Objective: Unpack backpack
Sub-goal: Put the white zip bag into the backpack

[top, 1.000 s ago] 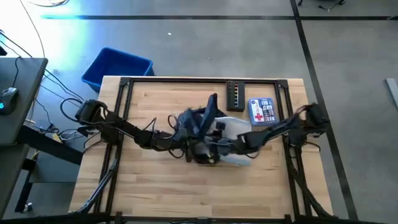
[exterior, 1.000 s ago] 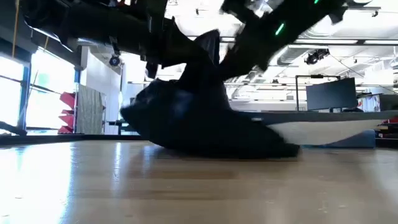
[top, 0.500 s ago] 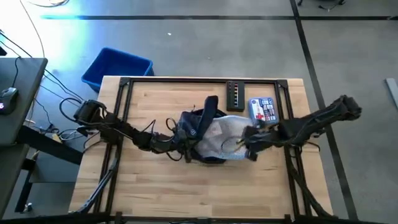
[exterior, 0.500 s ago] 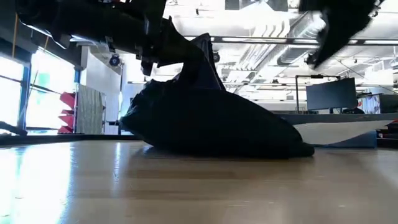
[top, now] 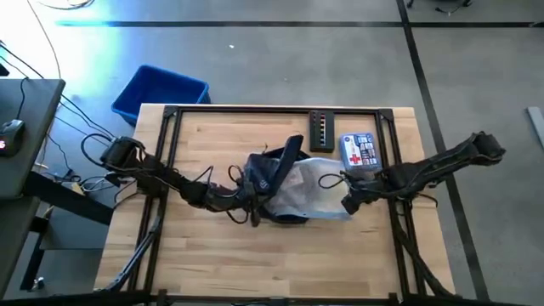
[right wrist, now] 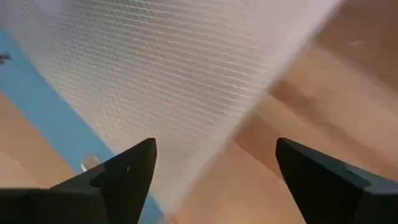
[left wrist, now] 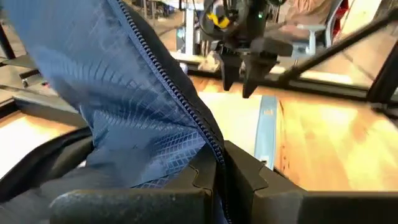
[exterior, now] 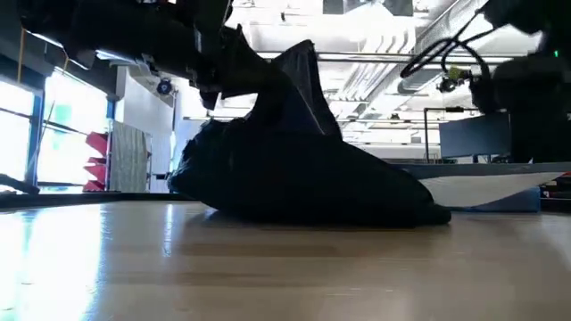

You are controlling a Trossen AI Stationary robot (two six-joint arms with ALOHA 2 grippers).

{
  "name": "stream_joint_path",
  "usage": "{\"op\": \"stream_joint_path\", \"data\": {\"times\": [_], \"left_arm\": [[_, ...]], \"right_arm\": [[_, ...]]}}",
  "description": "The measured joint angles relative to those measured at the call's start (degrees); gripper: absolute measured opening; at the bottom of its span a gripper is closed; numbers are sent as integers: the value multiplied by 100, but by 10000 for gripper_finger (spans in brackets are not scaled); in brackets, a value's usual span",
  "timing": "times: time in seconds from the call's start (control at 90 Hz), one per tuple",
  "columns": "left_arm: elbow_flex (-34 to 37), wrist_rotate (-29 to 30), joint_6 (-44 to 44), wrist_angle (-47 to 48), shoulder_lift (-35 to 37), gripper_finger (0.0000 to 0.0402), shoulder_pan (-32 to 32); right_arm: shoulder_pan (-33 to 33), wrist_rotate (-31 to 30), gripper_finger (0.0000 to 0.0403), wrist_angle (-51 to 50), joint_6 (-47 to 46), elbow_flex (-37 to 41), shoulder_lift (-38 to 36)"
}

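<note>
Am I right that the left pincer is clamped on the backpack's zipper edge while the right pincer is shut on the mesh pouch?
Not quite. The left pincer is clamped on the backpack's zipper edge, but the right pincer is open, holding nothing. The right wrist view shows its fingers wide apart above the mesh pouch, and the left wrist view shows it hanging clear of the pouch.

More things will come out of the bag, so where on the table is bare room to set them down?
Bare wood lies along the near edge, in front of the backpack, and at the far left corner beside the left arm. It is crowded at the middle and far right: the clear pouch, the first-aid kit, the black strip, and the open right gripper.
</note>
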State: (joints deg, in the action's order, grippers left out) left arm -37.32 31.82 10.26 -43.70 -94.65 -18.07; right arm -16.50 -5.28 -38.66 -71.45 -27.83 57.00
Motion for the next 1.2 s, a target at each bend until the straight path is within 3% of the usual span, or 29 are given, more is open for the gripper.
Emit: {"op": "stream_joint_path", "data": {"times": [0.167,0.267,0.356,0.589,0.644,0.767,0.956,1.078,1.2], "left_arm": [[0,32,58,331,-8,0,-120],[2,100,105,363,-41,0,-165],[4,222,105,362,-74,0,-180],[7,409,153,322,-74,0,-183],[7,536,191,315,-74,0,-205],[7,824,208,296,-74,0,-282],[7,896,368,277,-74,0,-469],[7,1345,407,307,-74,0,-656],[7,2062,578,352,-74,0,-866]], "right_arm": [[-1,-376,305,2524,-236,883,2],[1,-841,275,4006,-253,1201,100],[1,-1018,225,4716,-133,1274,327],[-3,-1041,39,5637,429,1057,1416],[-3,-1082,13,6015,609,1001,1735],[-47,-1369,9,7134,830,819,2455],[-347,-2684,1,9141,1698,400,3455],[-392,-2728,0,10006,2727,64,3761],[-515,-2813,0,10089,3605,-227,3694]]}}
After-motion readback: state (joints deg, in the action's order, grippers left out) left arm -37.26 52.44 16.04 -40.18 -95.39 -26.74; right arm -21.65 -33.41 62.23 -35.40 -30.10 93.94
